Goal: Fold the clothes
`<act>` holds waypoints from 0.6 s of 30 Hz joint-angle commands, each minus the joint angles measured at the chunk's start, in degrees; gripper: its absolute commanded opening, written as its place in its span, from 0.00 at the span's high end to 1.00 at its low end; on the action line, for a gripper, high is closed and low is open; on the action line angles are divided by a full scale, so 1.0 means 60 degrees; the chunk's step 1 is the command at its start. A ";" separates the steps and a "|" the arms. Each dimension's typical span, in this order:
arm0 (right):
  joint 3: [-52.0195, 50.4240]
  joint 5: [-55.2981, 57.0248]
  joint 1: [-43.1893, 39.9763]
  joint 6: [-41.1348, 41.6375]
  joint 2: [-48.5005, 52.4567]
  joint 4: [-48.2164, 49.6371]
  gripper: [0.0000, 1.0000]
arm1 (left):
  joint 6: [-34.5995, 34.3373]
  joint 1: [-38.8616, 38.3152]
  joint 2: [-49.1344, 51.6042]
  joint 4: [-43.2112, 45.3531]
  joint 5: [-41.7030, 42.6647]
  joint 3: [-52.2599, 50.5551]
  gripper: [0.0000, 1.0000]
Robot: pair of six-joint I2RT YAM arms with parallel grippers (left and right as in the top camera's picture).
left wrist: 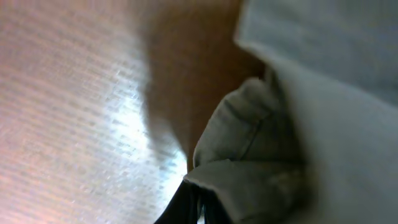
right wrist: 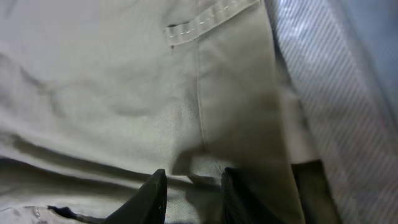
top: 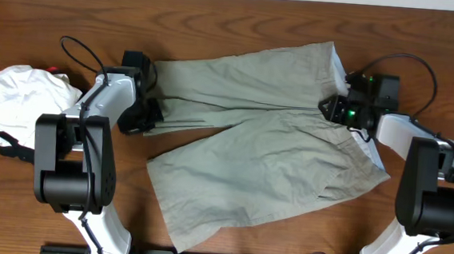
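Observation:
The pale khaki shorts [top: 257, 153] lie spread on the wooden table, with the waistband at the right and the two legs pointing left. My left gripper [top: 145, 110] is at the hem of the far leg. In the left wrist view its dark fingers [left wrist: 198, 202] sit close together with the bunched hem [left wrist: 249, 155] over them. My right gripper [top: 336, 111] is at the middle of the waistband. In the right wrist view its fingers [right wrist: 191, 194] stand part open over the shorts [right wrist: 124, 93].
A crumpled white garment [top: 17, 96] lies at the left edge, with a dark strap [top: 13, 148] below it and a small red thing [top: 53, 70] behind it. Arm cables loop above both wrists. Both arm bases stand at the near edge.

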 commanded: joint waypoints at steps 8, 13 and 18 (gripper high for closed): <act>-0.0448 0.2951 -0.0685 0.0084 0.0667 -0.0426 0.65 | 0.0539 0.0186 0.0120 0.1180 -0.0612 -0.0095 0.47; -0.0448 0.2699 -0.0685 0.0073 0.0364 -0.0565 0.58 | 0.0780 0.0186 0.0095 0.0911 -0.0062 -0.0011 0.46; -0.0408 0.2707 -0.0692 0.0033 -0.0965 -0.0787 0.51 | 0.0918 0.0186 -0.0510 0.0361 0.0397 0.0310 0.45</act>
